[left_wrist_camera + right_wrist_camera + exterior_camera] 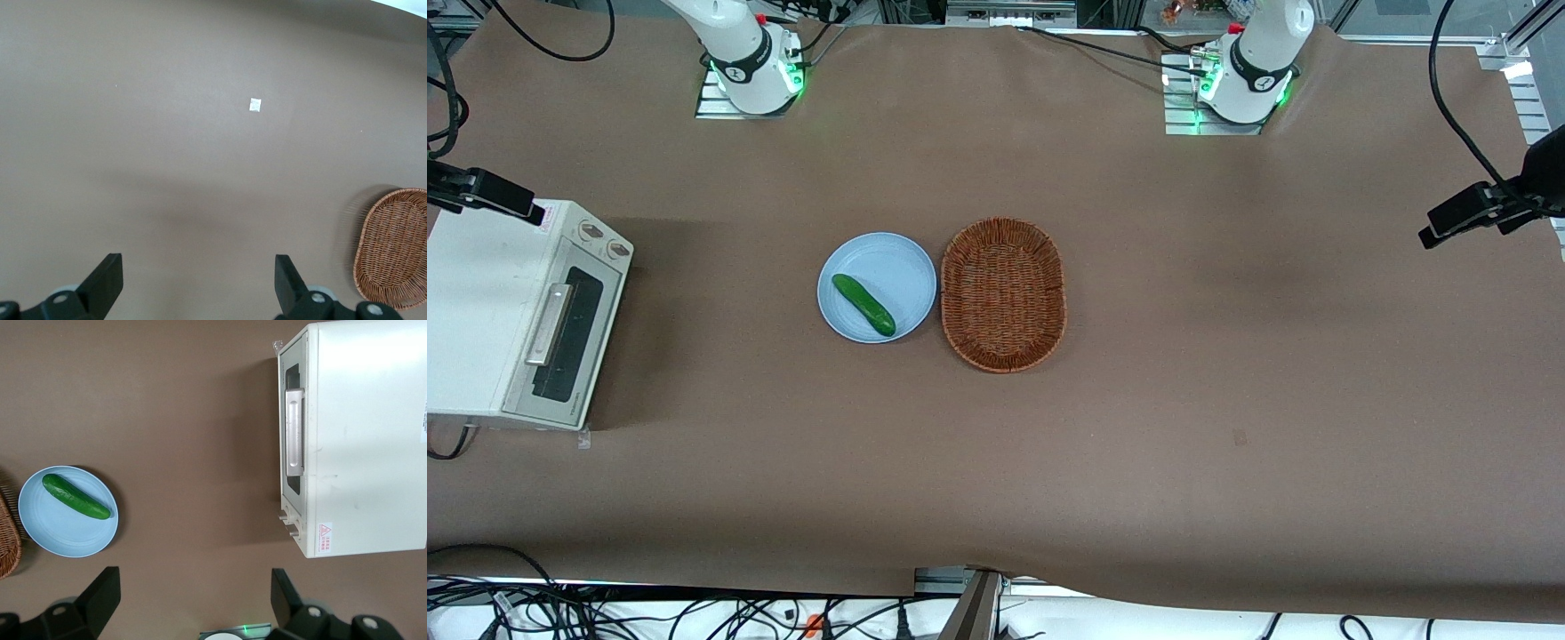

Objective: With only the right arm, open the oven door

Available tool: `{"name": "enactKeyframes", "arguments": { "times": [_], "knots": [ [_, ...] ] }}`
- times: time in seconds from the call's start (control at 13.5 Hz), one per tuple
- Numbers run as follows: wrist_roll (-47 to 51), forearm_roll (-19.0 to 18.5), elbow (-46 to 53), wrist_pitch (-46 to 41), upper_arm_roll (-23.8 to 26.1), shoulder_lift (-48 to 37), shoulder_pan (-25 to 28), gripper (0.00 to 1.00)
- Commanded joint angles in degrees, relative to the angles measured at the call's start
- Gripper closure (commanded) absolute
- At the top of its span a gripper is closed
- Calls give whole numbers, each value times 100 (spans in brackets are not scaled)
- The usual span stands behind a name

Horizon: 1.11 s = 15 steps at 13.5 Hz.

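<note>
The white two-knob toaster oven stands at the working arm's end of the table. Its oven door, silver-framed with a dark window and a long silver bar handle, is shut flat against the oven. In the right wrist view the door and handle show from above. The right arm's base shows in the front view, and its hand shows at that view's left edge. My gripper hangs high above the bare table between the oven and the plate. It is open wide, empty, and touches nothing.
A light blue plate with a green cucumber sits mid-table, beside a brown wicker basket. Both also show in the right wrist view, plate and basket. In the front view my black right gripper shows over the oven's top.
</note>
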Motion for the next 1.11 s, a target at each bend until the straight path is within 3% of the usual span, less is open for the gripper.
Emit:
{"name": "enactKeyframes", "arguments": {
  "times": [0.0,0.74,1.03],
  "knots": [
    [-35,108,26,-104,51,-73,-50,0],
    [-44,108,-1,-245,60,-3,-50,0],
    [-746,108,-27,-446,60,164,-58,0]
  ]
}}
